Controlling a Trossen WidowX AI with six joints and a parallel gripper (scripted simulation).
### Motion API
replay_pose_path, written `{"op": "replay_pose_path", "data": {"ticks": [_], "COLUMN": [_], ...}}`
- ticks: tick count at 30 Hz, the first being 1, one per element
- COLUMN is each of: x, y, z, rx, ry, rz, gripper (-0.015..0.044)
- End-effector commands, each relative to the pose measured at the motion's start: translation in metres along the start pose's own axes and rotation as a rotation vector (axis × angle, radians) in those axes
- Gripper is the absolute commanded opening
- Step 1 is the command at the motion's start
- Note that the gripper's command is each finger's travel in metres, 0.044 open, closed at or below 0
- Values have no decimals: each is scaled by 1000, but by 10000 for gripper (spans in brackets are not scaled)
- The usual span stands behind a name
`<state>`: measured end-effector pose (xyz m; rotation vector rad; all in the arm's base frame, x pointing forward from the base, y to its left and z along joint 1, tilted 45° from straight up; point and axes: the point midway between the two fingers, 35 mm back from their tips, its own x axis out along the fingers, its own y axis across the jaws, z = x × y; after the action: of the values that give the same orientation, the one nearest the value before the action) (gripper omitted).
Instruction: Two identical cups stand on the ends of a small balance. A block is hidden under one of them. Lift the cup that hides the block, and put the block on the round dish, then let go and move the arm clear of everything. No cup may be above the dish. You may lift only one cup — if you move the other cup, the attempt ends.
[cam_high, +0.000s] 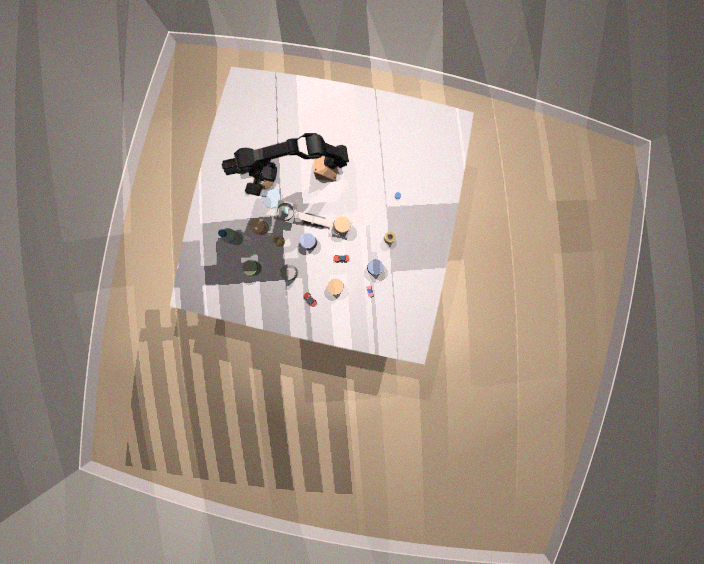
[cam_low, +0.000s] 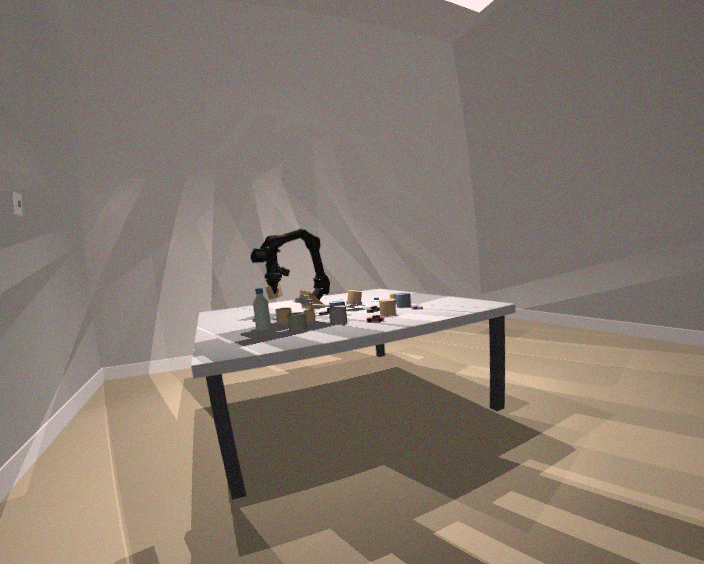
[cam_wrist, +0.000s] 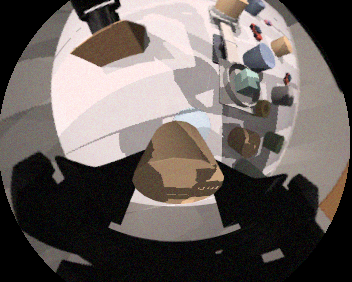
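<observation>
My gripper (cam_high: 264, 178) (cam_low: 274, 286) (cam_wrist: 176, 156) is shut on a tan cup (cam_high: 266, 183) (cam_low: 275, 291) (cam_wrist: 175, 177) and holds it raised above the table. The teal block (cam_high: 285, 210) (cam_wrist: 247, 82) sits uncovered on the near end of the balance (cam_high: 313, 220) (cam_wrist: 228, 42). The identical tan cup (cam_high: 342, 225) (cam_low: 354, 296) (cam_wrist: 231, 7) stands on the other end. The pale blue round dish (cam_high: 270, 197) (cam_wrist: 195, 119) lies beside the block's end. The held cup partly hides the dish in the wrist view; whether it overhangs the dish is unclear.
A bottle (cam_high: 233, 237) (cam_low: 261, 312), a brown cup (cam_high: 259, 225) (cam_wrist: 243, 142), a green cup (cam_high: 251, 267) and a small ring (cam_high: 278, 240) stand near the dish side. A blue cup (cam_high: 307, 241) (cam_wrist: 259, 57) is beside the balance. Toy cars and more cups lie farther off.
</observation>
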<state>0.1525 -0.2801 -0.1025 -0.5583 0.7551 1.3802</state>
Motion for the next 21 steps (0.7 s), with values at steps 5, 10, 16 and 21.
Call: {"op": "replay_pose_path", "data": {"ticks": [5, 10, 16, 21], "x": [38, 41, 65, 78], "y": [57, 58, 58, 59], "z": [-28, -29, -29, -28], "rx": [-15, -16, -16, -16], "ry": [-24, -25, -25, -25], "rz": [22, 22, 22, 22], "gripper": [0, 0, 0, 0]}}
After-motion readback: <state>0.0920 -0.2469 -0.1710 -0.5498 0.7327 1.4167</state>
